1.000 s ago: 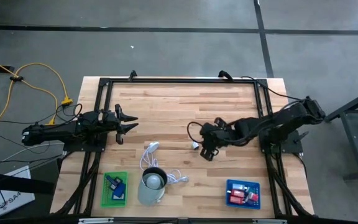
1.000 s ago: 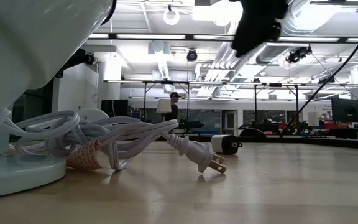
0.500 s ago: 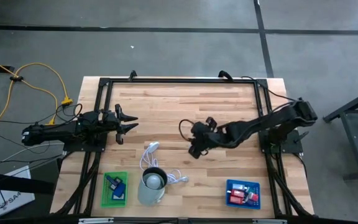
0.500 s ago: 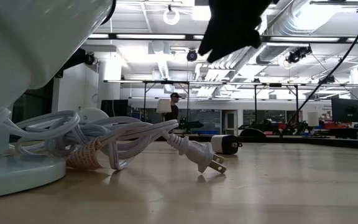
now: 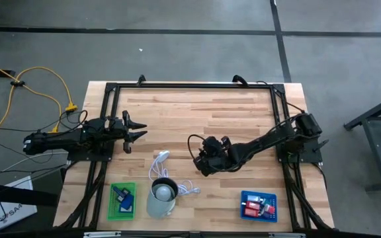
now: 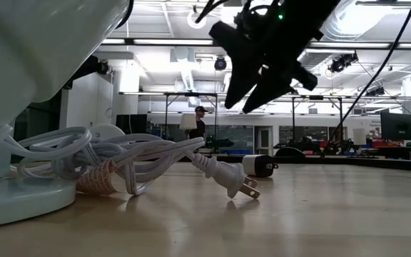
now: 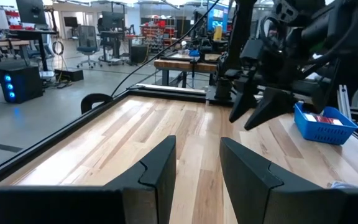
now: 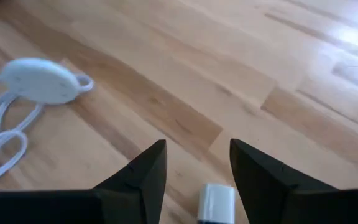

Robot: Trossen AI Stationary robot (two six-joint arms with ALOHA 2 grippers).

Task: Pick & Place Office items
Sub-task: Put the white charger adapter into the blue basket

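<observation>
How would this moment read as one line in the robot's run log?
right end effector: open, empty, above small white block | left end effector: open, waiting at table's left | blue tray: untouched

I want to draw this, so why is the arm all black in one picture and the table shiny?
Low view: the right gripper hangs in front of bright ceiling lights, so it shows as a dark shape. Right wrist view: lamp glare streaks the pale wooden table, and the round white puck looks soft.

Tray items (image 5: 258,207) too small
</observation>
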